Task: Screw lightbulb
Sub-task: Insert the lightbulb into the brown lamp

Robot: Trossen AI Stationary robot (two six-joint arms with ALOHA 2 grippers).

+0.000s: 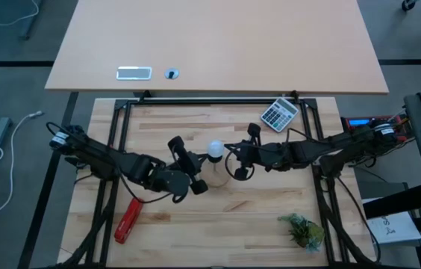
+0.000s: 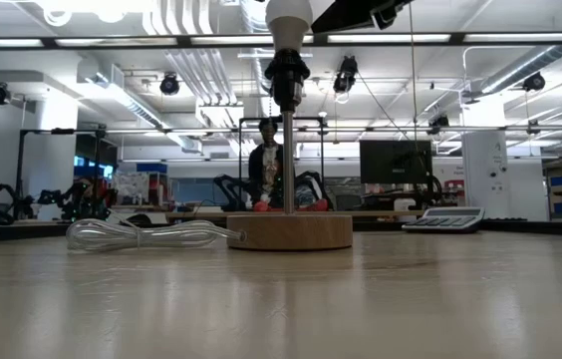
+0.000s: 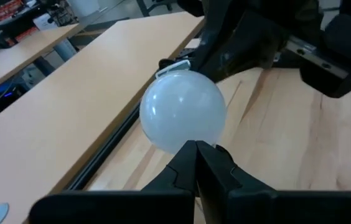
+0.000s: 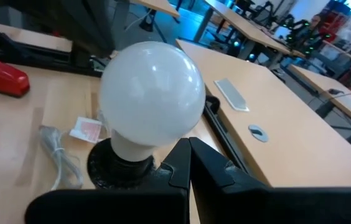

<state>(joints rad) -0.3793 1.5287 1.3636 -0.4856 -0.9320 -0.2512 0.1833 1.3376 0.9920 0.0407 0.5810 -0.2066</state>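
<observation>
Lightbulb (image 1: 215, 149) seated upright in a black socket (image 2: 287, 72) atop a thin metal post (image 2: 288, 160), rising from a round wooden base (image 2: 289, 231) near the middle of the wooden surface (image 1: 225, 224). In the right wrist view, bulb (image 4: 152, 93) large and white, its neck sunk into the socket collar (image 4: 116, 168).

Left hand (image 1: 193, 173) just beside the bulb, on the left arm's side of it; in its own wrist view the two dark fingers (image 3: 191, 168) pressed tip to tip, closed on nothing, with the bulb (image 3: 183, 112) right past them. Touching the bulb or not: cannot tell.

Right hand (image 1: 239, 158) just beside the bulb on the opposite side; in its wrist view the fingers (image 4: 191, 165) likewise pressed together, gripping nothing, tips close under the bulb's swell.

Clear coiled cord (image 2: 146, 235) lying on the surface beside the base. Red stapler (image 1: 128, 220) near the front, on the left arm's side. Calculator (image 1: 279, 114) at the back edge, toward the right arm. Small green plant sprig (image 1: 301, 229) near the front on the right arm's side. Pale tan desk (image 1: 218, 45) beyond the work surface, carrying a flat silvery rectangular item (image 1: 133, 72) and a small round fitting (image 1: 171, 73). Person (image 2: 264, 165) far back in the room, seen in the low view behind the post.
</observation>
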